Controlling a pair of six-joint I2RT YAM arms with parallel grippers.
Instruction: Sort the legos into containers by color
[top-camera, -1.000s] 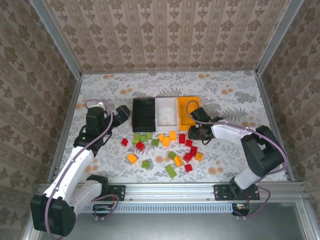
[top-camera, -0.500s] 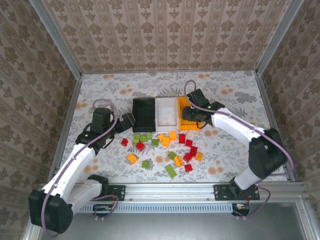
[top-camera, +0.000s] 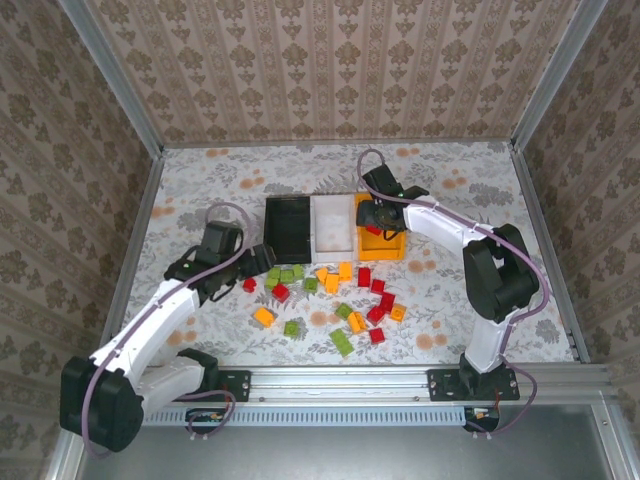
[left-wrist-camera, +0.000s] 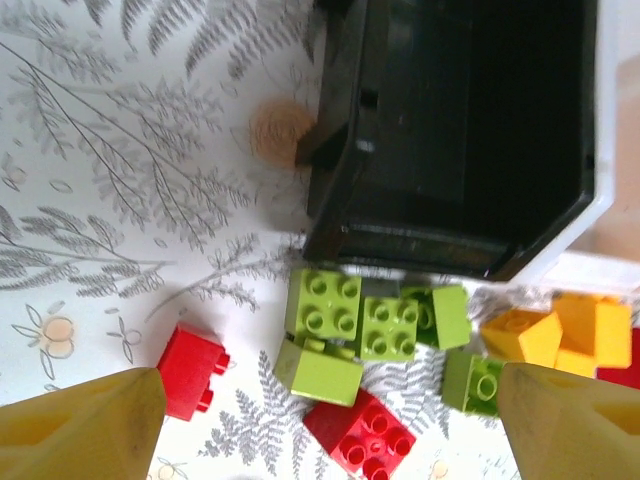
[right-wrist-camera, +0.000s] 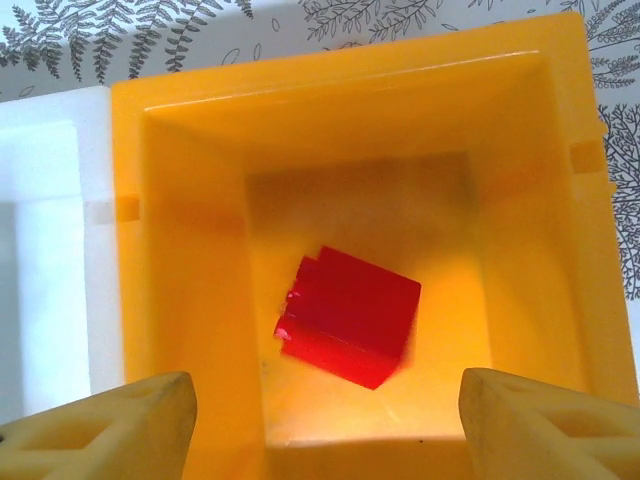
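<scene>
Glossy plastic orange bin (right-wrist-camera: 180, 250); matt studded plastic legos (left-wrist-camera: 345, 330); patterned tablecloth (left-wrist-camera: 130, 180)

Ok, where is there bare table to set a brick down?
Bare: the table's far strip behind the bins, and the near-right patch between the legos and the right arm. Crowded: directly in front of the bins, where legos cluster.

- The right gripper (top-camera: 375, 214) has left the scattered legos (top-camera: 331, 283) and now hangs over the orange bin (top-camera: 390, 247), a little farther from its arm's base than half a second ago.
- A red lego (right-wrist-camera: 348, 315) now lies loose on that bin's floor, ahead of the gripper's parted fingers (right-wrist-camera: 120, 420) and touching neither.
- The left gripper (top-camera: 257, 262) has come from beside the black bin (top-camera: 287, 228) toward the legos. A red brick (left-wrist-camera: 190, 370) sits just off one of its spread fingers, and green bricks (left-wrist-camera: 345, 325) lie ahead between them.
</scene>
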